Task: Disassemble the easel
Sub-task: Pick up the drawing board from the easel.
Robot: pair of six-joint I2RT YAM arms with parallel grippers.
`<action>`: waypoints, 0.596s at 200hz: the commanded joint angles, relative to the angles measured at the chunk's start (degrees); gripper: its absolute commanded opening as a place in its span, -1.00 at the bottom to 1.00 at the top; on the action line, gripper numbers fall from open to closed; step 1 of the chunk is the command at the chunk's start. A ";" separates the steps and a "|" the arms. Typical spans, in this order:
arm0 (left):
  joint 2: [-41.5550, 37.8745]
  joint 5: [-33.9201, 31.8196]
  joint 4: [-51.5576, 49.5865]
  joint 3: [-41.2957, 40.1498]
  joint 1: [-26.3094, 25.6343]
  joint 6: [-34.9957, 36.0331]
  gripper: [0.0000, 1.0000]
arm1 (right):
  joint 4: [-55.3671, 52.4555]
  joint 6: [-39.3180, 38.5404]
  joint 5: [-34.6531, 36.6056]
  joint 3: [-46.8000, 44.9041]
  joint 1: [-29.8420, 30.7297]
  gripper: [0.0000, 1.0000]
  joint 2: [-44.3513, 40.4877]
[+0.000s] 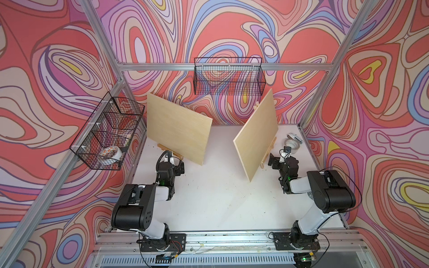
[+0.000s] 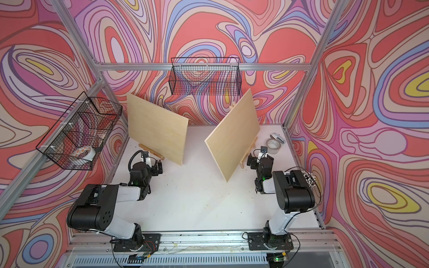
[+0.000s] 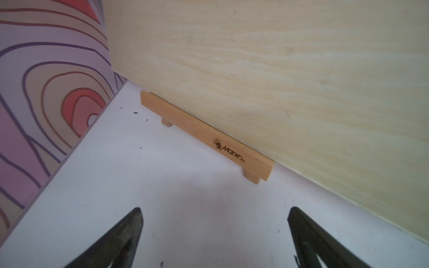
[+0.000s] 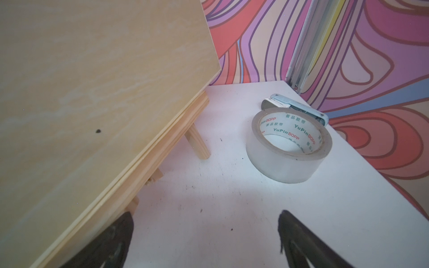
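Two small wooden easels stand on the white table (image 1: 220, 197), each carrying a pale plywood board. The left board (image 1: 178, 130) rests on its easel ledge (image 3: 209, 137), which bears a printed logo. The right board (image 1: 255, 137) leans on the other easel (image 4: 162, 148), whose rear leg (image 4: 197, 143) shows beneath it. My left gripper (image 3: 214, 213) is open just in front of the left ledge, with nothing between its fingers. My right gripper (image 4: 205, 214) is open beside the right easel's near end. One of its fingers (image 4: 120, 229) sits close under the ledge edge.
A clear tape roll (image 4: 287, 148) and a metal stapler-like tool (image 4: 299, 109) lie in the table's back right corner. A wire basket (image 1: 228, 76) hangs on the back wall. Another basket (image 1: 109, 130) on the left wall holds a patterned tape roll (image 1: 111, 153).
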 commanded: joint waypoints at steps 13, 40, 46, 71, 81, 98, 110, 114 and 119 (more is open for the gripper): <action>0.40 -11.86 18.28 -7.33 -6.76 5.38 1.00 | 0.61 0.22 1.37 -4.01 -0.15 0.97 -8.58; -3.06 -26.48 24.10 -8.85 -12.62 10.31 1.00 | -5.49 1.53 1.00 -4.44 -0.22 0.97 -17.11; -5.65 -26.55 21.81 -8.68 -13.08 10.87 1.00 | -6.84 2.42 0.79 -4.25 -0.17 0.97 -18.82; -16.27 -25.05 15.47 -6.79 -15.24 14.29 1.00 | -13.83 4.79 -2.35 -2.27 -0.16 0.97 -24.84; -21.22 -25.92 11.95 -5.95 -16.15 14.03 1.00 | -17.01 5.70 -2.86 -1.17 -0.11 0.97 -27.15; -30.07 -29.45 2.59 -2.27 -19.47 12.42 1.00 | -22.98 8.79 -2.39 0.71 -0.17 0.97 -30.95; -35.54 -32.08 -3.52 1.55 -23.14 10.49 1.00 | -27.62 13.15 0.91 1.97 -0.26 0.97 -33.37; -37.17 -31.20 -6.15 2.93 -24.24 9.69 1.00 | -29.11 14.85 2.12 2.42 -0.14 0.97 -34.19; -39.15 -29.32 -10.63 4.67 -25.45 8.57 1.00 | -30.65 16.65 3.14 2.92 -0.17 0.97 -35.09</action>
